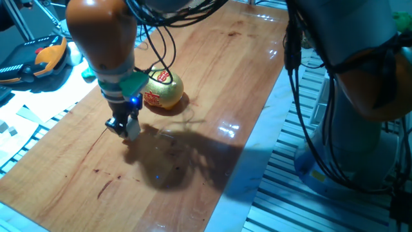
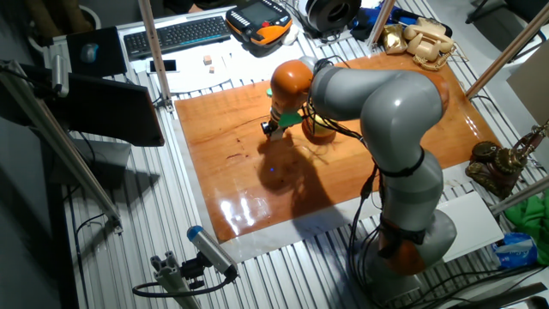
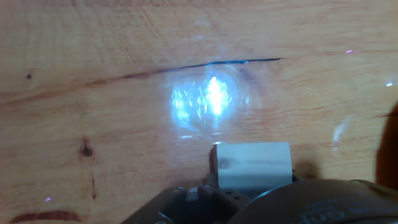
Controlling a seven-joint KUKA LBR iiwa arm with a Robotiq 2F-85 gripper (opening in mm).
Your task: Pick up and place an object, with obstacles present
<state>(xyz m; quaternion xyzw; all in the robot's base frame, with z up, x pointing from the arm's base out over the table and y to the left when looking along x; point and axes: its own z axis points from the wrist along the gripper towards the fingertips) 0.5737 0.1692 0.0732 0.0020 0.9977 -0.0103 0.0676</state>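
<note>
The small light-tan wooden cube [image 3: 252, 163] sits between my fingers at the bottom of the hand view, just above the wooden tabletop [image 3: 124, 93]. My gripper [image 1: 125, 127] is shut on it and hangs low over the table, a little to the front left of the shiny gold piggy bank [image 1: 162, 90]. In the other fixed view the gripper [image 2: 270, 129] is just left of the piggy bank [image 2: 319, 129], which the arm partly hides. The cube is only a pale speck at the fingertips [image 1: 132, 128] in the fixed view.
A keyboard [image 2: 176, 34] and an orange teach pendant [image 2: 257, 21] lie behind the table. A gold telephone [image 2: 420, 39] stands at the far right corner. A dark panel [image 2: 111, 94] stands to the left. The table's right edge [image 1: 270, 109] meets a slatted metal floor.
</note>
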